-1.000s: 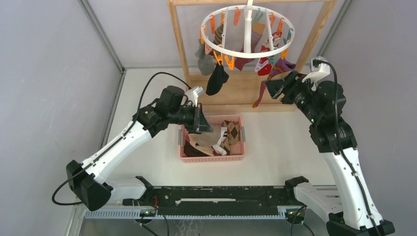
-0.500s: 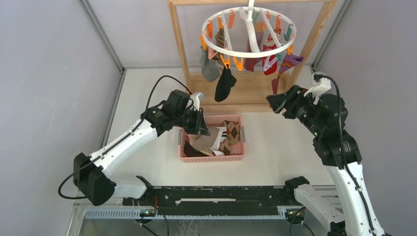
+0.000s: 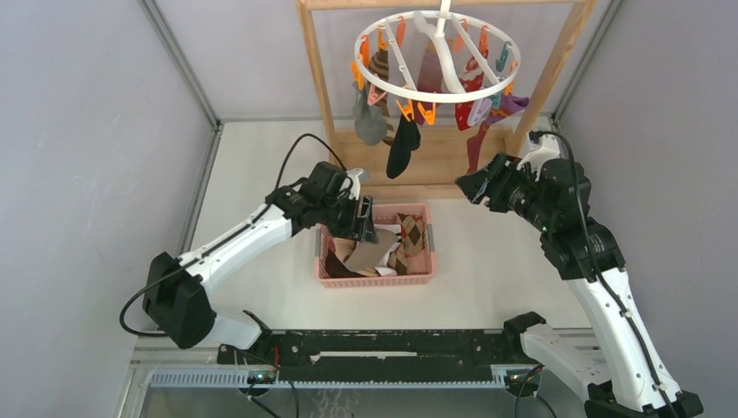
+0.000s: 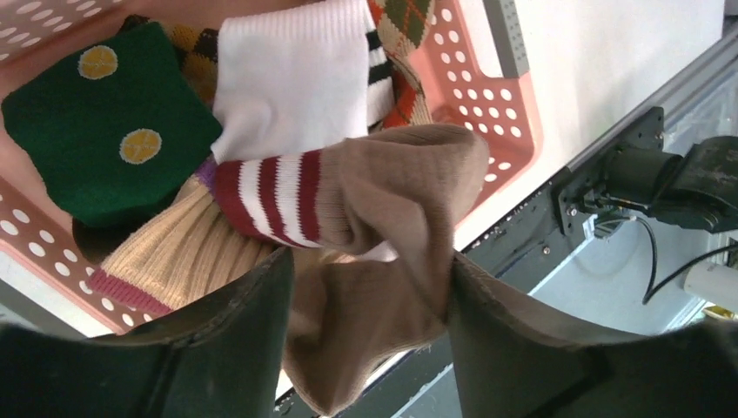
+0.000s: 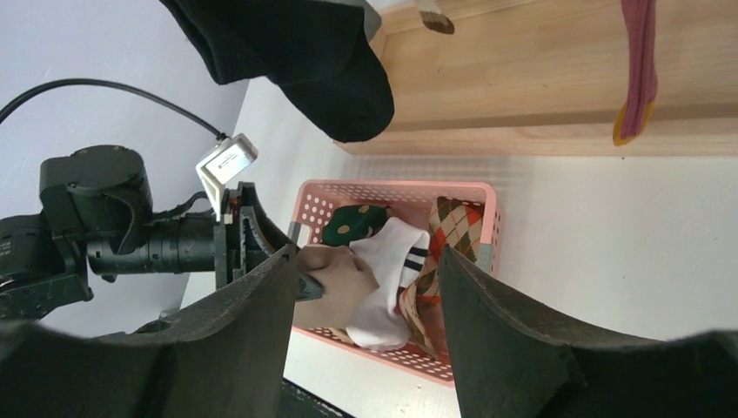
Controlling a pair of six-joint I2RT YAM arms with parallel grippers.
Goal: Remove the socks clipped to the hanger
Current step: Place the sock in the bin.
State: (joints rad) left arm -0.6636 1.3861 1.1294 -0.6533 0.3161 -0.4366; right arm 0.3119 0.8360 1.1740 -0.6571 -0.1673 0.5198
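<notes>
Socks on the hanger: a grey sock (image 3: 370, 124), a black sock (image 3: 402, 150), a red patterned sock (image 3: 470, 109), a purple sock (image 3: 507, 104) and a long maroon sock (image 3: 475, 150) hang from the clips.
Hanger (image 3: 446, 57): a round white ring with curved cross bars and orange and teal clips, hooked on the wooden frame rack (image 3: 318, 74) at 12 o'clock of the table (image 3: 496, 261).
Socks already off: a green sock with yellow dots (image 4: 96, 131), a white sock (image 4: 296, 78) and a brown argyle sock (image 3: 413, 232) lie in the pink basket (image 3: 374, 281) at the table's middle.
Tan sock (image 4: 392, 200): it has red and white stripes and lies bunched in the gap between the left fingers, over the basket.
Left gripper (image 4: 365, 296): at 10 o'clock of the basket, fingers spread apart, no longer pinching.
Right gripper (image 3: 466, 185): at 2 o'clock of the basket, below the maroon sock, fingers spread apart with nothing between them.
Change from one second ago: the ring has turned, so the black sock hangs more toward 3 o'clock. The left fingers were pressed together then. The right gripper has come down and away from the hanging socks.
</notes>
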